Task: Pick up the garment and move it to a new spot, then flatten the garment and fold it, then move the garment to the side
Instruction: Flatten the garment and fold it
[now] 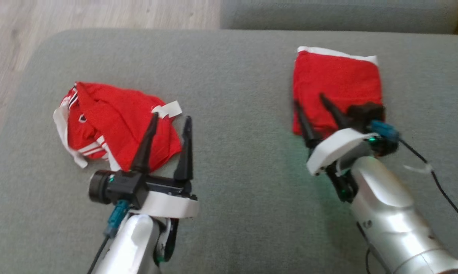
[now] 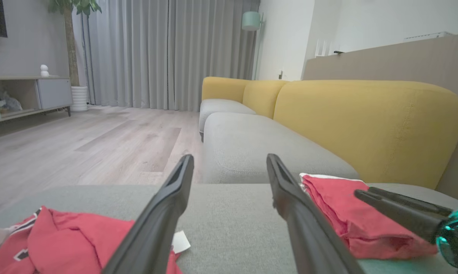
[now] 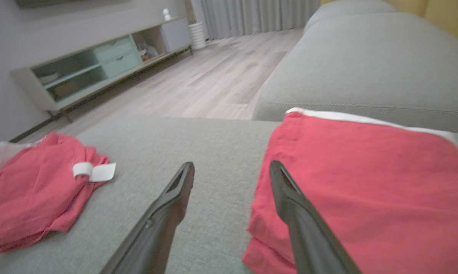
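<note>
Garment (image 1: 110, 121) crumpled just ahead of wide-open left hand (image 1: 171, 116) looks soft, light: pinch bunched near edge; right hand (image 1: 308, 98) wide over folded garment (image 1: 339, 80).

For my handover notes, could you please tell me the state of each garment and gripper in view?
Right garment, folded into a flat rectangle.
Left garment, crumpled, not yet folded.
Left gripper, jaws open, empty.
Right gripper, jaws open over the right garment's edge, gripping nothing.
</note>
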Available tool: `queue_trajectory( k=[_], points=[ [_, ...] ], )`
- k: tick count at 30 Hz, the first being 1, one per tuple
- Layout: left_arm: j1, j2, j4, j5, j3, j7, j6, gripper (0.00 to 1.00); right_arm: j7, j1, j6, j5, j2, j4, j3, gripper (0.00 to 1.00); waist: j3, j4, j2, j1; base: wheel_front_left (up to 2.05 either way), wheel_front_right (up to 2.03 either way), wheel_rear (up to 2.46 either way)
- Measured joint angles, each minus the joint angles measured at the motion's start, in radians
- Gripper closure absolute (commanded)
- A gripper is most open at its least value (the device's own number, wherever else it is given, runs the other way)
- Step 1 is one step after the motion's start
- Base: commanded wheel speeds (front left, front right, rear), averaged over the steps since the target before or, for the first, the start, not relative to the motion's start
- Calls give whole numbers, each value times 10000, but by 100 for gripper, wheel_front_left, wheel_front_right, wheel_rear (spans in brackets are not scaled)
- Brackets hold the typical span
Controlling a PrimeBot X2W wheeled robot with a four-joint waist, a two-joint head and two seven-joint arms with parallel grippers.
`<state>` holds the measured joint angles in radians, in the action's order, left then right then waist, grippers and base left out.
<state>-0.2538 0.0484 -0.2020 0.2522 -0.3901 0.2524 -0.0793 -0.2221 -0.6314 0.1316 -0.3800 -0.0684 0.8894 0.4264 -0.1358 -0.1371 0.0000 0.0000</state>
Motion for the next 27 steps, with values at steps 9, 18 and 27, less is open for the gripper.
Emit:
queue_trajectory(
  k=[9, 18, 27],
  points=[
    [472, 36, 58, -84, 642, -2, -44, 0, -286, 1526, 0, 1998, -42, -2656, -3501, 0, 415, 743, 0, 0, 0, 0, 0],
    [857, 31, 107, -161, 1216, 0, 174, 0, -290, 4265, 0, 2895, 113, -4817, -5062, 0, 586, 1257, 0, -1, 0, 0, 0],
    [1173, 6, 92, -330, 1302, -2, 451, 0, -290, 4684, 0, 2596, 159, -5300, -5120, 0, 391, 1194, 0, 0, 0, 0, 0]
  ],
)
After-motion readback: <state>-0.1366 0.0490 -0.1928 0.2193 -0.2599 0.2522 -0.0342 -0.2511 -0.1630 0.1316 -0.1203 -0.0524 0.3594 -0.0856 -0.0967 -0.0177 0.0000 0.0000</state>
